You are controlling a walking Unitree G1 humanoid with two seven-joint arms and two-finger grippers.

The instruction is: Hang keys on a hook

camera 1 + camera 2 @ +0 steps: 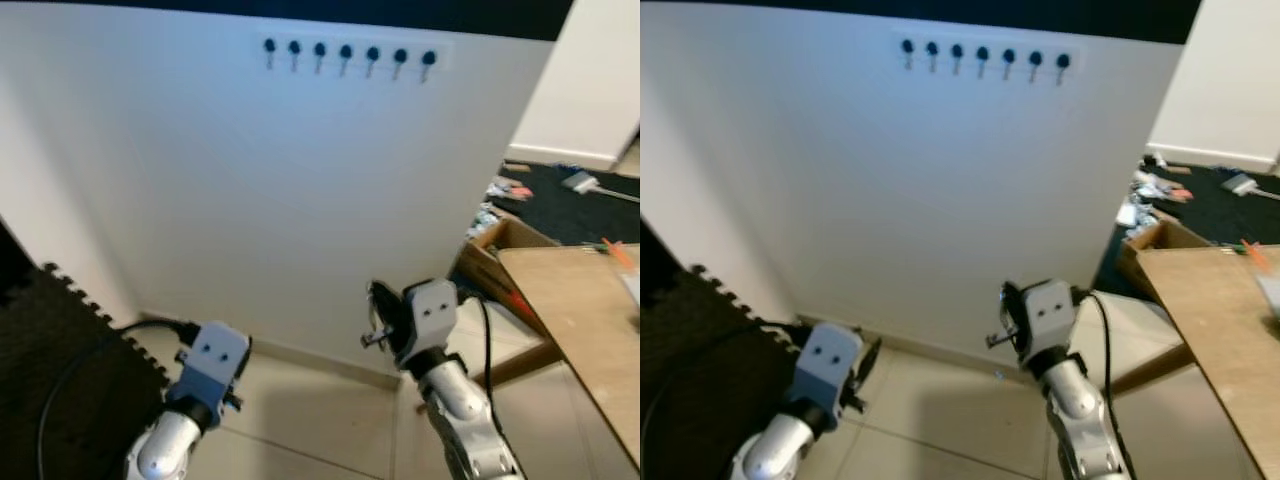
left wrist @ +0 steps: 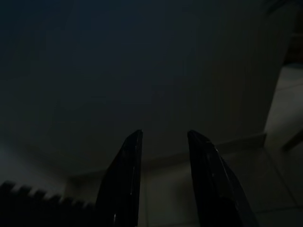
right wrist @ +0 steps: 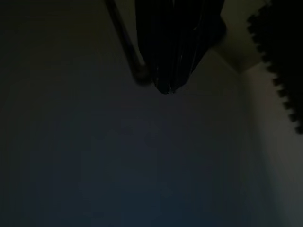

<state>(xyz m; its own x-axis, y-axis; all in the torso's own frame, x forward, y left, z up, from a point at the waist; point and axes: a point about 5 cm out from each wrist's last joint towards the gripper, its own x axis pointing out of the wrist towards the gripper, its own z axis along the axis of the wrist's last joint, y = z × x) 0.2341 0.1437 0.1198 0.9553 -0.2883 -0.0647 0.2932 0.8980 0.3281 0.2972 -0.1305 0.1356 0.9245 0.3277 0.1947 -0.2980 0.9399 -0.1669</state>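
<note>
Left eye view, hooks: a row of seven dark hooks (image 1: 345,52) is mounted high on a white wall panel (image 1: 250,200).
Left eye view, right pincer: the right pincer (image 1: 380,315) is raised low in front of the panel, well below the hooks; its black fingers are pressed together on a small metallic key (image 1: 372,340) that juts out to the side.
Left eye view, left pincer: the left pincer (image 1: 238,372) is held low near the foot of the panel, above the tiled floor (image 1: 320,420); its finger spacing is hard to make out here.
Left eye view, surroundings: a dark foam mat (image 1: 60,370) is laid at the left, with a black cable (image 1: 90,350) across it; a wooden desk (image 1: 580,320) is seen at the right, a cardboard box (image 1: 495,255) beside it.
Right eye view: the same scene is recorded, slightly shifted.
Left wrist view: very dark; two black fingers (image 2: 125,179) are seen spread apart, nothing between them, pointed at the base of the panel.
Right wrist view: very dark; the fingers (image 3: 177,42) are seen closed together, a pale slender rod-like piece (image 3: 125,40), probably the key, beside them; the mat's toothed edge (image 3: 279,61) is made out in a corner.
</note>
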